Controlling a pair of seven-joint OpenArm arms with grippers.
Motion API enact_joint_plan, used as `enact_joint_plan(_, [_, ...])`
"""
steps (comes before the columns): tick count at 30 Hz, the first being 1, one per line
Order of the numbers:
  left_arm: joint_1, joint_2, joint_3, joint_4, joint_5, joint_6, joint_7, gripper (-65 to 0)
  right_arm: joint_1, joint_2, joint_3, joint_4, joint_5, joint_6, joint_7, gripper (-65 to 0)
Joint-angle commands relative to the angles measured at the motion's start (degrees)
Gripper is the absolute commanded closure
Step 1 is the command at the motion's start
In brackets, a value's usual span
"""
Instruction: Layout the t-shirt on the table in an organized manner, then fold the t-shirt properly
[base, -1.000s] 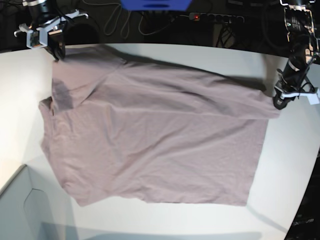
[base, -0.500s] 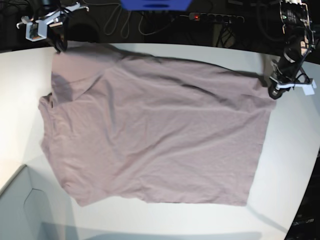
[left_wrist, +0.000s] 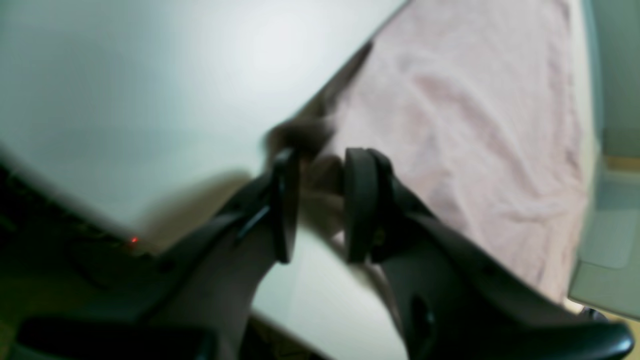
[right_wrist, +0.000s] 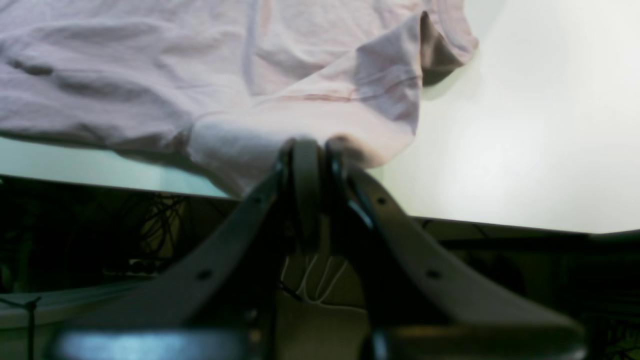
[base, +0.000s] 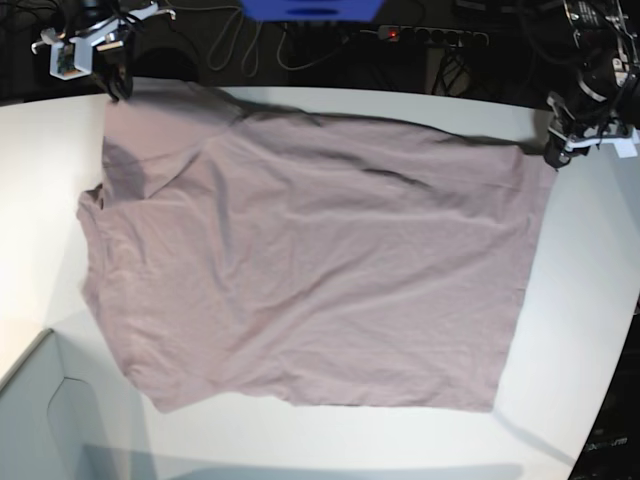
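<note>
The pink-mauve t-shirt (base: 310, 260) lies spread nearly flat on the white table (base: 585, 300), collar side toward the base view's left. At the far left corner my right gripper (base: 118, 88) is shut on the edge of a sleeve; the right wrist view shows its fingers pinching the cloth (right_wrist: 150, 75) at the tips (right_wrist: 317, 150), just over the table (right_wrist: 525, 125) edge. My left gripper (base: 555, 155) is at the shirt's far right hem corner. In the left wrist view its jaws (left_wrist: 322, 165) stand apart, with the blurred corner of the shirt (left_wrist: 475, 125) between them above the table (left_wrist: 150, 75).
A pale grey box corner (base: 40, 420) sits at the near left, also seen in the left wrist view as a grey box (left_wrist: 605, 250). Behind the table's far edge are a blue object (base: 310, 8), a power strip (base: 430, 35) and cables. The table edge curves away at the near right (base: 600, 400).
The left gripper has moved toward the far edge, drawing the shirt's far side straighter. The left gripper's jaws, shut on the hem corner before, have parted.
</note>
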Motion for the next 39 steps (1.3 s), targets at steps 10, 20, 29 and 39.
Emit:
enact_joint_plan(10, [2.32,-1.14,-0.49,3.61,-0.83,-0.77,-0.55,-49.0,-0.38,0.21,0.3,1.01,1.06,0.2,1.66,0.0])
enact_joint_plan(20, [4.87,-1.23,-1.02,1.94,1.1,-0.77,-0.99,-52.1,0.24,1.0,0.39,0.92,1.06,0.2,1.66,0.0])
enact_joint_plan(29, [2.41,2.99,-3.92,2.2,14.2,-0.77,-1.08,-52.1,0.68,0.74,0.3,0.83,1.06,0.2,1.57,0.0])
enact_joint_plan(39, [0.65,4.31,-4.19,5.81,14.55,-0.33,-0.99,-52.1,0.76,0.74,0.12,0.83,0.98,0.2,1.57,0.0])
